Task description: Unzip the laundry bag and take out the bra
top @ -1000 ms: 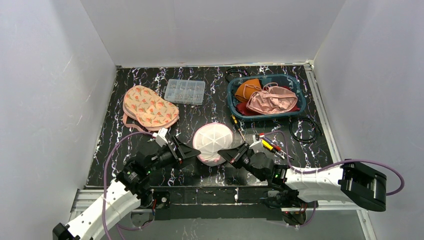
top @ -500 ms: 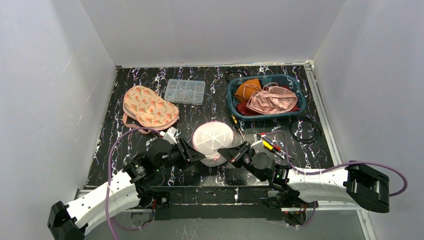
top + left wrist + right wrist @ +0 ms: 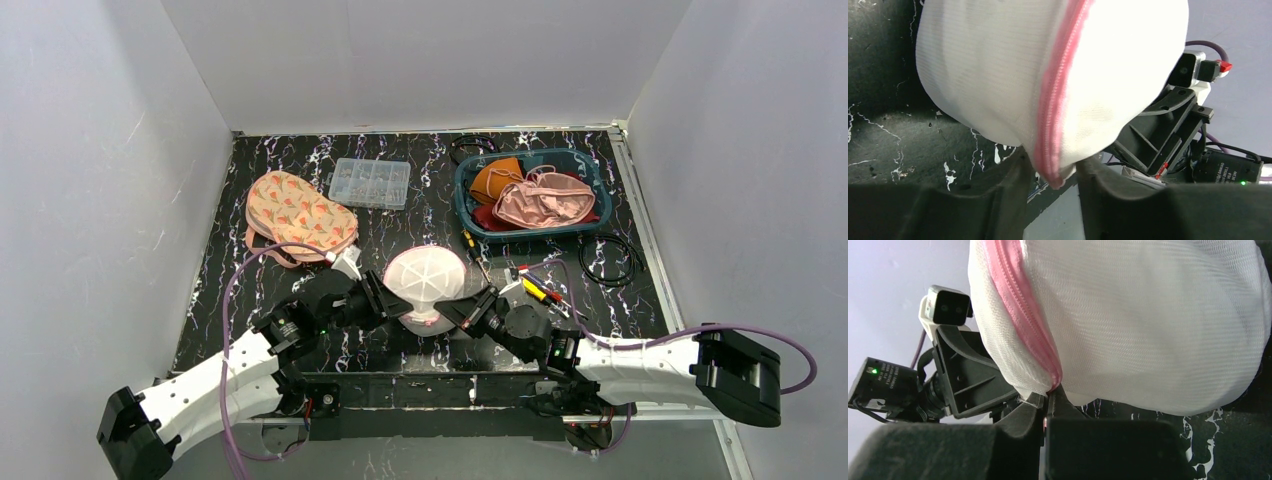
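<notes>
a: left arm has swung in since a second ago, and the left gripper (image 3: 1052,184) has narrowed onto the bag (image 3: 425,280), still closing around its fold at the zip (image 3: 1054,100).
b: right gripper (image 3: 1049,401)?
a: closed tight on the zip's lower end. the bag hangs between both grippers, low over the near middle of the table (image 3: 420,215). the zip looks shut and no bra shows; it is likely inside.
b: so?
a: only the right hold looks set, so the left gripper must finish closing before pulling. the near edge is close behind and tools (image 3: 540,290) lie just right, with open room on the far side, short of the basket (image 3: 462,200).
</notes>
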Tool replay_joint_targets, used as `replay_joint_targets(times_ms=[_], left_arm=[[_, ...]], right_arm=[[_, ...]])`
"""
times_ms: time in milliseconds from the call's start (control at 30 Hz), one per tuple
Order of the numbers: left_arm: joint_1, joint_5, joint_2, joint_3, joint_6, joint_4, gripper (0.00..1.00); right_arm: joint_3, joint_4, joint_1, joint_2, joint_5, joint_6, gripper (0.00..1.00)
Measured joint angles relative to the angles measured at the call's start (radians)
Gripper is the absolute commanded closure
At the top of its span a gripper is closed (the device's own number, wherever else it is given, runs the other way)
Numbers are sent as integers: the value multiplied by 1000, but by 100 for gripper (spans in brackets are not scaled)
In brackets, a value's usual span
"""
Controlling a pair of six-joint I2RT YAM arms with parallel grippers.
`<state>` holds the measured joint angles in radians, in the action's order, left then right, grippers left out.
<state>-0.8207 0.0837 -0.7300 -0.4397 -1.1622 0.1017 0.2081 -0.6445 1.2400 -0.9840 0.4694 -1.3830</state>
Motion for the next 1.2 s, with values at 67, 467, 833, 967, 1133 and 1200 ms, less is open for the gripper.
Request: replay_joint_targets(times_ms=[67,467,833,967,1133,1200], left_arm=[[-1,-2,-2,-1,9,-8,89],[-2,-72,37,-105,45,146,100],[-1,-184,-17,-454,69,440,100],[-1,-175,-50,-541,68,469,100],[1,-131,-81,-579,49,468,100],[1,-116,-87,-579,37,468,100]], right_arm=[[0,0,0,-3,-13,7,97],[260,489,2,161,-91,331,8],[261,613,4,394,-89,593,10],[263,488,4,307,-180,627,15],[286,349,4,161,-297,636,18],[286,306,4,145,-320,634,18]])
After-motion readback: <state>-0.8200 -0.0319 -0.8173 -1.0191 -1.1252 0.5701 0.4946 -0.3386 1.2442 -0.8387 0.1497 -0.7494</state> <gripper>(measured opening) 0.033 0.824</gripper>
